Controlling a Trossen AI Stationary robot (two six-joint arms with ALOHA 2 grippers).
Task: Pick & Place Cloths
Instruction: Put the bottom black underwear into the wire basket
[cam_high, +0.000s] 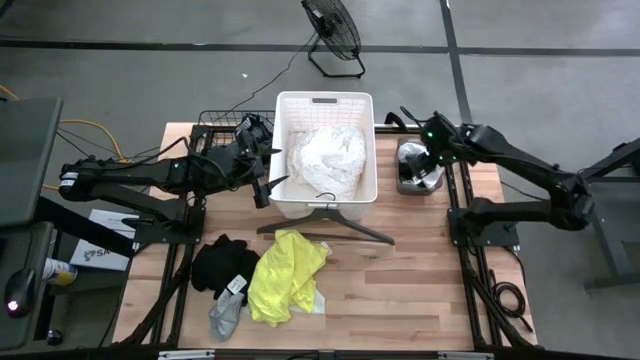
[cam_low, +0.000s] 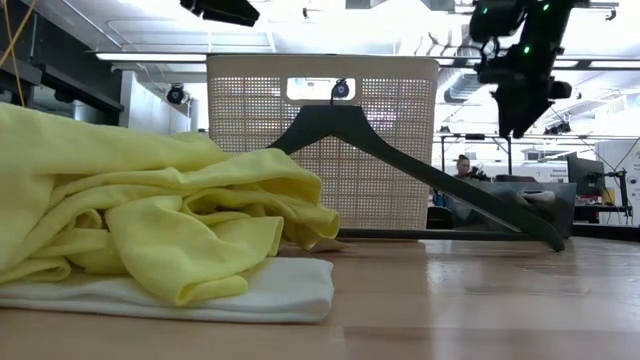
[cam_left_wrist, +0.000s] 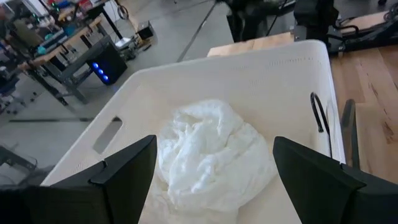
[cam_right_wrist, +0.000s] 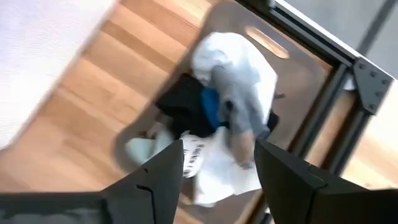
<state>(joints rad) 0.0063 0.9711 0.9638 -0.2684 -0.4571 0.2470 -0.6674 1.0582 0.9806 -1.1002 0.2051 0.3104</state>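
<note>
Your wooden tabletop (cam_high: 420, 270) carries a white slatted basket (cam_high: 365, 150) at its far edge, holding the white lacy cloth (cam_high: 325, 160). A dark hanger (cam_high: 335, 222) leans on the basket's near wall. Toward the near left corner lie the neon yellow cloth (cam_high: 285, 275), a black cloth (cam_high: 222, 265) and a small grey one (cam_high: 226, 315). Your left gripper (cam_high: 268, 170) hangs with fingers spread at the basket's left rim. Your right gripper (cam_high: 432, 155), fingers apart and empty, hovers over a grey bin (cam_right_wrist: 221, 25) of small garments (cam_right_wrist: 239, 93) at the far right edge. A floor fan (cam_high: 333, 35) stands beyond.
</note>
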